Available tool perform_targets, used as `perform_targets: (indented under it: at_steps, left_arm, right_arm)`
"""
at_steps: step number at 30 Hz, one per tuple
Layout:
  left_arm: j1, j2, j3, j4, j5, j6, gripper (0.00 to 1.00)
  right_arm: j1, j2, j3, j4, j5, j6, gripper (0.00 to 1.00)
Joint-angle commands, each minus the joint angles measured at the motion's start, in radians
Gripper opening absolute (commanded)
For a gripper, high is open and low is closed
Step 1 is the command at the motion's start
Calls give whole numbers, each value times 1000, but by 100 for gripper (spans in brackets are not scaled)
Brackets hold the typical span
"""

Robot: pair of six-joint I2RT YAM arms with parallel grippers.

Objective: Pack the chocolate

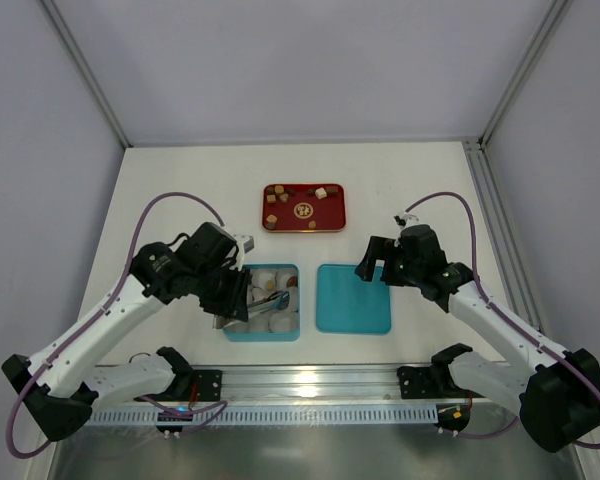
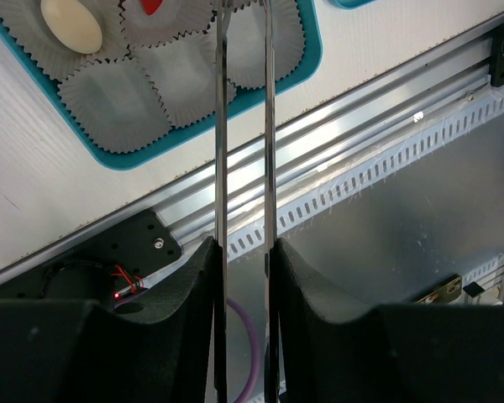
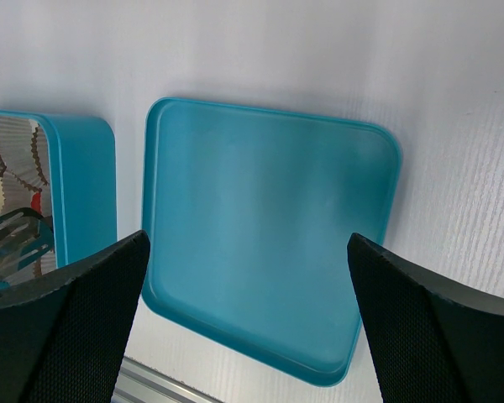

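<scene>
left claw (image 2: 244, 245) pinches metal tongs (image 2: 221, 126); its wrist view shows a cream chocolate (image 2: 71, 23) in a paper cup (image 2: 109, 101). right claw (image 3: 248, 242) spread above flat teal tray (image 3: 269, 227).

The left arm (image 1: 100, 322) rises from its base at the near left corner and bends inward at the elbow, wrist tipped downward. The left tool (image 2: 244, 250) is pinched narrow, its black fingers (image 2: 185, 294) pressed against a pair of metal tongs (image 2: 221, 151). The right arm (image 1: 495, 322) mirrors it, reaching inward. The right tool (image 3: 248, 243) hangs with its jaws spread wide, gripping nothing.
</scene>
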Motion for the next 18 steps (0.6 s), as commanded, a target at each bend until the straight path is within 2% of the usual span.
perform_targets:
  at_steps: [1,9,12,18]
  left_arm:
    - [-6,-1,30,28,-6,-16,32]
    - [-13,1,41,23,-9,-18,36]
    - [-11,1,53,22,-21,-18,34]
    - [-11,13,167,-10,-44,-24,32]
  right_arm:
    - [7,-6,28,27,8,0,100]
    - [7,1,25,33,5,0,100]
    - [7,0,25,33,3,0,100]
    - [5,0,29,28,0,-8,100]
